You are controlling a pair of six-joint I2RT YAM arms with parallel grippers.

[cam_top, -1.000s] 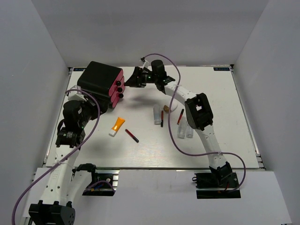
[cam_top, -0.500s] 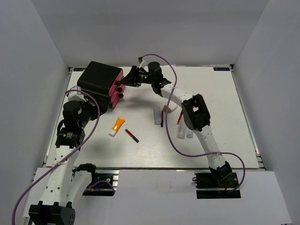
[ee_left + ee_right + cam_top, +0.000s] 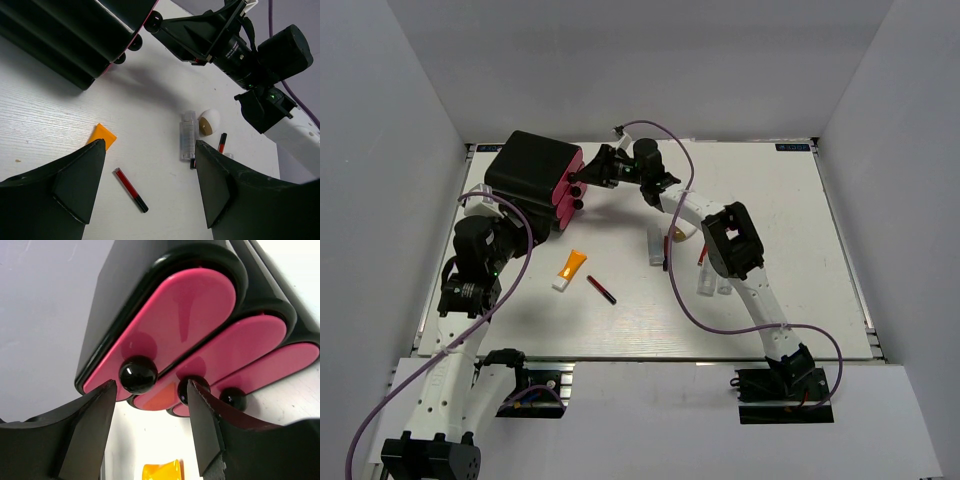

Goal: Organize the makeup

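Observation:
The makeup lies loose on the white table. An orange tube with a white cap (image 3: 570,268) and a dark-red stick (image 3: 601,290) lie left of centre. A clear bottle (image 3: 654,245), a beige-white egg piece (image 3: 682,232), more slim sticks (image 3: 704,250) and small clear bottles (image 3: 708,280) lie under the right arm. My right gripper (image 3: 592,175) is open, its fingers (image 3: 90,430) either side of the top pink drawer's black knob (image 3: 138,374). My left gripper (image 3: 512,225) is open and empty above the table, with the stick (image 3: 130,190) below it.
The black box with three pink drawers (image 3: 535,180) stands at the back left, drawers shut, facing the right gripper. The right arm (image 3: 735,240) arches over the bottles and sticks. Grey walls close in the table at the back and both sides.
My right gripper has moved left, from beside the box to right up against the drawer knobs. The left arm and the makeup have not moved.

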